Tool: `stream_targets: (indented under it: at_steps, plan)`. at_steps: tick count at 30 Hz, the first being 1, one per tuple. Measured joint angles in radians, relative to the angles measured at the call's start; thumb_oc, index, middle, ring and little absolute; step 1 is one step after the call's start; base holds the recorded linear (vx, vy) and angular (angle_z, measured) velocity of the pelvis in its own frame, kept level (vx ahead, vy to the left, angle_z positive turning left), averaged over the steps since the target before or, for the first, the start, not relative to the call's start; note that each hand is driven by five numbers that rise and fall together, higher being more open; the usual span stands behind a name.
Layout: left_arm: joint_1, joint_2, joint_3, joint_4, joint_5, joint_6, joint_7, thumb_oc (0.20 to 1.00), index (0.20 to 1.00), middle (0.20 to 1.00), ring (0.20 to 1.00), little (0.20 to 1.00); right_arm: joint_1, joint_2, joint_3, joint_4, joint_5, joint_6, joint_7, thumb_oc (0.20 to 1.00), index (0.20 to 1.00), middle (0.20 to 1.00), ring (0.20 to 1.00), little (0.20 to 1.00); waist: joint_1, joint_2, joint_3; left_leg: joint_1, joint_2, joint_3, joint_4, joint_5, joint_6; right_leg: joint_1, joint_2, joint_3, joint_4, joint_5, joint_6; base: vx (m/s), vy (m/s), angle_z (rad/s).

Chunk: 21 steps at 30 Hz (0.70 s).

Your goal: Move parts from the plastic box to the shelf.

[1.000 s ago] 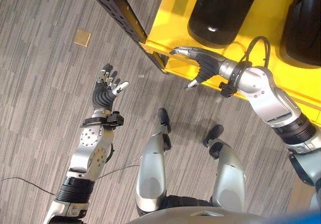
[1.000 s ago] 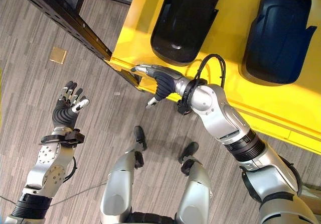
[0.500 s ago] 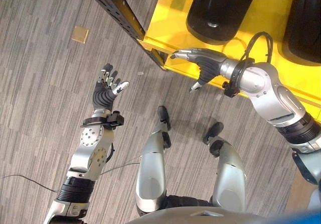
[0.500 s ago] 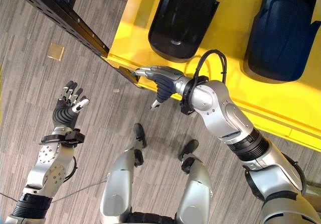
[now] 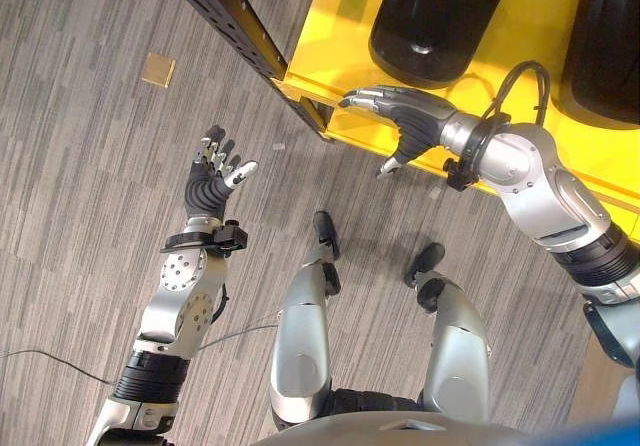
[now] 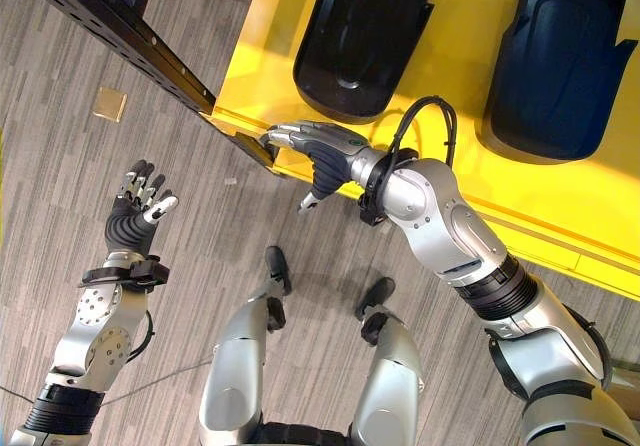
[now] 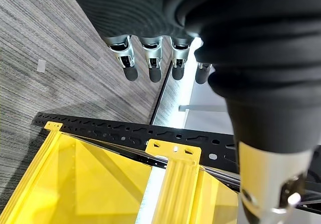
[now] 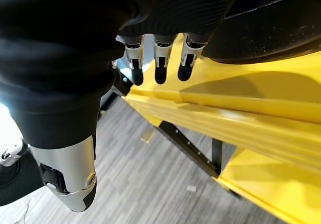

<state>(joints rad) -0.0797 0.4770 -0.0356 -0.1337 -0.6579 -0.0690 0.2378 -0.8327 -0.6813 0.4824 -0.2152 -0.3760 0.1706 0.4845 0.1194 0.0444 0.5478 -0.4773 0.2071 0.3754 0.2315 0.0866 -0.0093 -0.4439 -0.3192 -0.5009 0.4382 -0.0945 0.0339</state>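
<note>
The yellow shelf (image 6: 560, 216) takes up the far right of the floor space, and two black moulded parts already lie on it: one part (image 6: 365, 36) near the shelf's front corner and a second part (image 6: 555, 61) further to the robot's right, well apart from the first. The plastic box named in the task is nowhere in sight from here.

The right hand (image 6: 325, 151) hovers at the shelf's front lip, just below the nearer part, its fingers straight and slightly spread, holding nothing. The left hand (image 5: 212, 178) is raised over the bare floor, well clear of the shelf, fingers relaxed and apart, also empty.

It looks like a part has been set down and the arm is between trips. To do this well, I'd say the right hand should draw back without brushing the nearer part or catching the lip, and both hands should stay loose for the next pickup.

A black perforated upright (image 5: 235, 21) of the rack runs diagonally past the shelf corner. The floor (image 5: 80, 216) is grey striped carpet, with a small tan square (image 5: 158, 69) lying on it.
</note>
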Motion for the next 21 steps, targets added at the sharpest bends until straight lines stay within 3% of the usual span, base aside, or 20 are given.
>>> stream_targets:
  at_steps: [8,21]
  plan:
    - [-0.011,0.0,0.0,0.0,0.0,0.017,0.0,1.0,1.0,1.0,1.0,1.0,-0.042,-0.001,-0.009,0.055,0.008,-0.036,-0.018,1.0,1.0,1.0,1.0,1.0,0.0,0.0,0.0,0.001,0.001,0.0,0.005,0.0,0.0,0.0,0.0,0.002,0.005,0.0,-0.001,0.0,0.0,0.0]
    - [-0.02,0.0,0.0,0.0,0.0,0.024,0.002,1.0,1.0,1.0,1.0,1.0,-0.042,-0.008,-0.015,0.053,0.04,-0.036,-0.027,1.0,1.0,1.0,1.0,1.0,-0.004,0.0,0.0,-0.002,0.003,-0.003,0.013,0.0,0.0,-0.001,-0.003,0.004,0.014,-0.003,-0.005,0.0,0.0,0.0]
